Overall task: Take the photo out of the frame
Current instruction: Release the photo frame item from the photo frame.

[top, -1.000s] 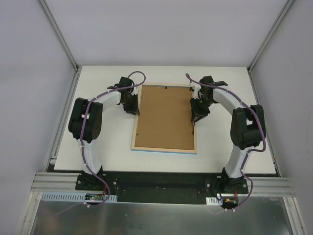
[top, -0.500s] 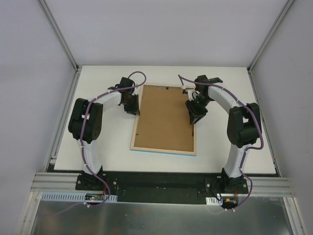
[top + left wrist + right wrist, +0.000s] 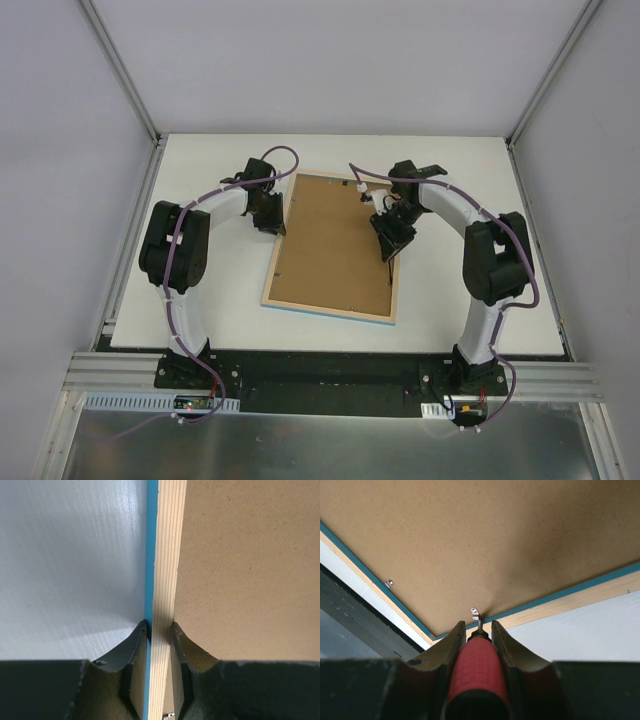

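The frame [image 3: 330, 313] lies face down on the white table, its pale wood rim and light-blue edge showing round the plain brown backing board [image 3: 335, 240]. The photo is hidden under the board. My left gripper [image 3: 272, 222] is shut on the frame's left side; in the left wrist view [image 3: 159, 630] the jaws clamp the wood rim [image 3: 167, 555]. My right gripper [image 3: 388, 240] is shut on a red-handled screwdriver [image 3: 477, 665]. Its tip touches a small metal tab [image 3: 476, 613] at the board's right edge.
A second metal tab [image 3: 389, 583] sits further along the board's edge. The white table [image 3: 440, 310] is walled by grey panels at the back and both sides. A black strip [image 3: 320, 365] and aluminium rails run along the near edge.
My right gripper has moved left over the board's right edge. The frame has turned slightly, its near end shifting left. The left gripper has stayed clamped on the rim.
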### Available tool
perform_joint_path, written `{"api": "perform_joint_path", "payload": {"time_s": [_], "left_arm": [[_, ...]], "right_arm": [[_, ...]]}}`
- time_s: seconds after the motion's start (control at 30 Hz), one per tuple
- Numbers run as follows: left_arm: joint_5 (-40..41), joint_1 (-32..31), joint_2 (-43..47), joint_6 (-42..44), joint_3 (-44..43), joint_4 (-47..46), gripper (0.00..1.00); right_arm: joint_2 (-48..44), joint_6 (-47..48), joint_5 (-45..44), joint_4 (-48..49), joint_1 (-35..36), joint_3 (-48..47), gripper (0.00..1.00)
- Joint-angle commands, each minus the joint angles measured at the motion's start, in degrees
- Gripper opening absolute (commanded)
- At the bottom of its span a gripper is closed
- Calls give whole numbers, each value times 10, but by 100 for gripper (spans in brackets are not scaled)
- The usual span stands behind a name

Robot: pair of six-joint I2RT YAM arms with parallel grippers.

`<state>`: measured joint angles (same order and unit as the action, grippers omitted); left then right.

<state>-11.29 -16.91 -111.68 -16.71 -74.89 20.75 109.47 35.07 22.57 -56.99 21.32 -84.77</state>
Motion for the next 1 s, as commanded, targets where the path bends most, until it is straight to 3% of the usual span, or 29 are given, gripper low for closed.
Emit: {"api": "perform_joint_path", "payload": {"time_s": [0.0, 0.17, 0.37, 0.73, 0.77, 0.8, 0.97], "left_arm": [[77, 6, -20, 2, 25, 5, 0], [78, 6, -18, 1, 26, 5, 0], [51, 6, -9, 10, 20, 3, 0], [33, 6, 79, 25, 26, -15, 3], [29, 6, 87, 26, 26, -17, 6], [23, 6, 95, 30, 28, -19, 34], [8, 6, 118, 37, 28, -20, 47]], "right_arm": [[-27, 61, 32, -58, 7, 39, 1], [-39, 84, 61, -50, 7, 51, 1], [-37, 64, 13, -18, 3, 54, 1], [-35, 51, 15, 7, -16, 56, 1], [-36, 50, 17, 9, -16, 56, 1], [-36, 48, 18, 10, -16, 56, 1], [-37, 42, 16, 19, -16, 56, 1]]}}
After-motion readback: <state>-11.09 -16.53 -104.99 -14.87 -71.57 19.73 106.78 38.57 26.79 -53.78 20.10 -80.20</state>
